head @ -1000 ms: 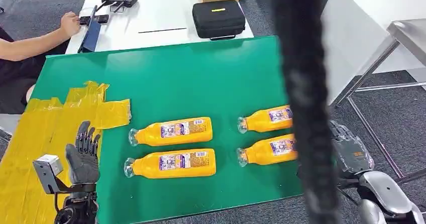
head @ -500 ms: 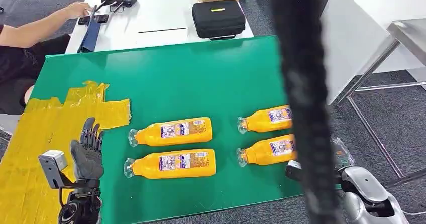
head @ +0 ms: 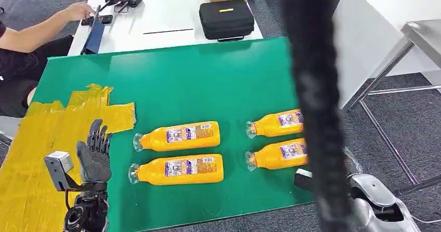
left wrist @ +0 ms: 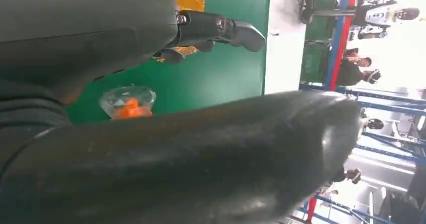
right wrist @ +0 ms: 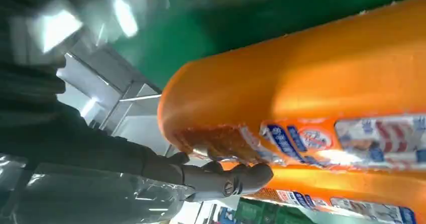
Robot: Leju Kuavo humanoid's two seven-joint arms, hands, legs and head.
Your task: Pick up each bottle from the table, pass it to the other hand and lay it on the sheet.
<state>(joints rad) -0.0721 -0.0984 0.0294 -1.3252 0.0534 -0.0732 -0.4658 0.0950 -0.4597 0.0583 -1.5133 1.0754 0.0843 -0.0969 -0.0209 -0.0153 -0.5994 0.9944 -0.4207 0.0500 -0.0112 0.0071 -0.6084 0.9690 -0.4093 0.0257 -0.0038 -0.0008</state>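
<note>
Left hand (head: 94,154) has crept up and slightly right over the last second, from the yellow sheet (head: 36,154) edge toward the bottles; fingers spread and raised, holding nothing, and the left wrist view has a clear cap just past its open fingers (left wrist: 221,30). Right hand (right wrist: 221,179) has slid lower at the lower right of the head view, mostly behind a dark blurred strap (head: 317,107); its wrist view puts the fingers right at the base of an orange bottle, but whether they grip or just touch, cannot tell. Read: right side closing on the first pickup, left waiting for the pass; nothing lifted, nothing on the sheet. Four bottles lie flat on the green bench (head: 208,76), unmoved: left pair (head: 179,136) (head: 179,170) at lower centre, right pair (head: 275,121) (head: 278,155) at lower right, partly hidden. All long axes run left-right across the frame, tilted slightly, caps pointing left toward the sheet, bases right. Person's hand (head: 80,9) upper left moved onto gear on the white desk.
</note>
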